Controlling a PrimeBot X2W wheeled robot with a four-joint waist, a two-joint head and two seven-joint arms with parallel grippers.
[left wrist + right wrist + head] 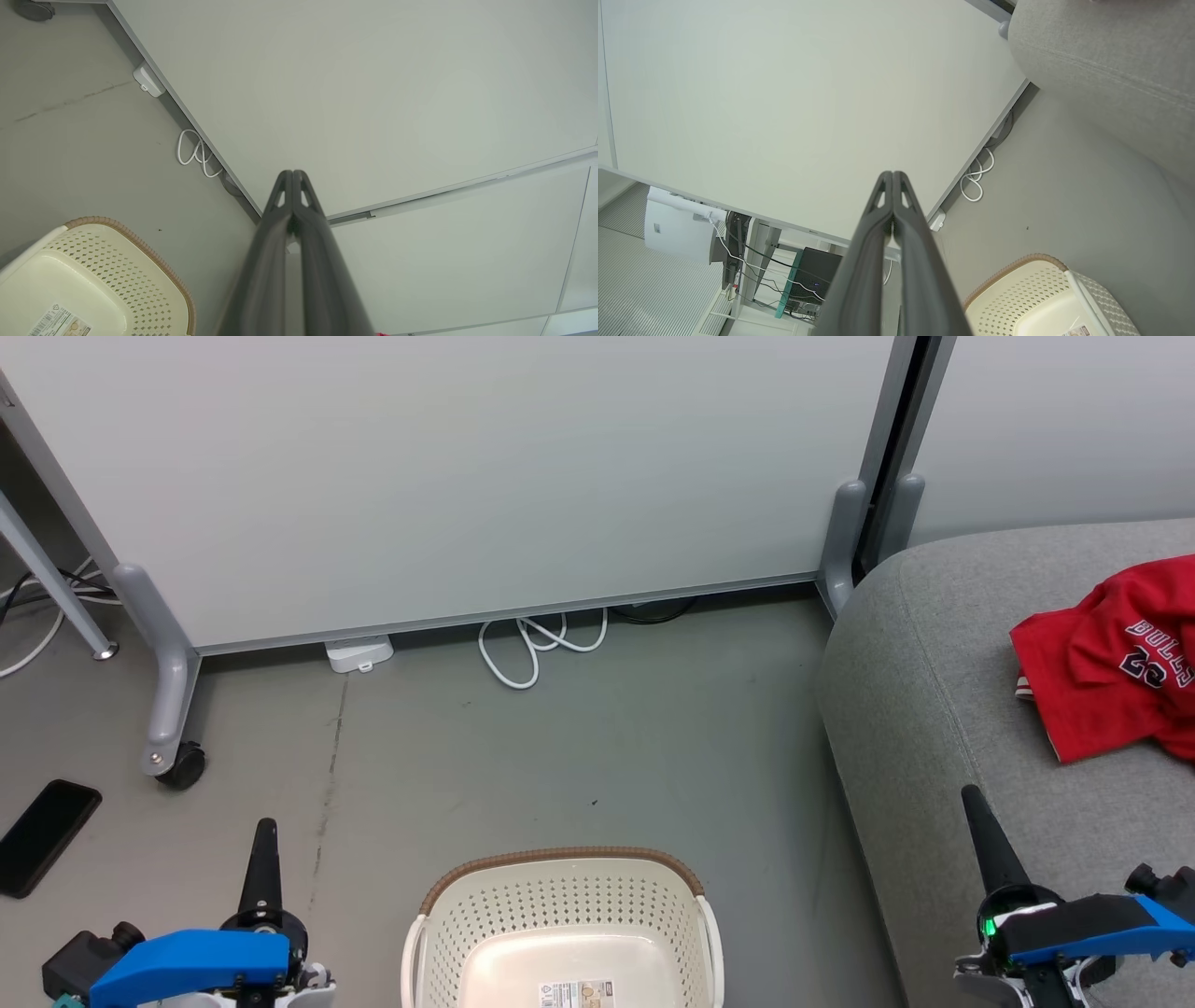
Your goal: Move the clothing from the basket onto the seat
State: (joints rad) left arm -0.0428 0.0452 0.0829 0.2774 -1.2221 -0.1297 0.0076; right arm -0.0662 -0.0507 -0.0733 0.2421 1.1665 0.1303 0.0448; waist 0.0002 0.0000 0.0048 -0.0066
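Note:
The red clothing (1111,663) with "BULLS 23" lettering lies crumpled on the grey seat (934,644) at the right. The cream basket (560,933) with its brown rim stands on the floor at bottom centre; only a label lies on its bottom. The basket (93,280) appears at lower left in the left wrist view, and the basket (1041,298) at lower right in the right wrist view. My left gripper (265,831) is shut, left of the basket, holding nothing. My right gripper (973,798) is shut over the seat's front part, below the clothing. Both wrist views show closed fingers (293,175) (893,175).
A pale partition panel (467,476) on grey castor legs (173,709) stands behind the basket. A white cable (532,649) and a white adapter (359,653) lie under its edge. A black phone (42,835) lies on the grey floor at far left.

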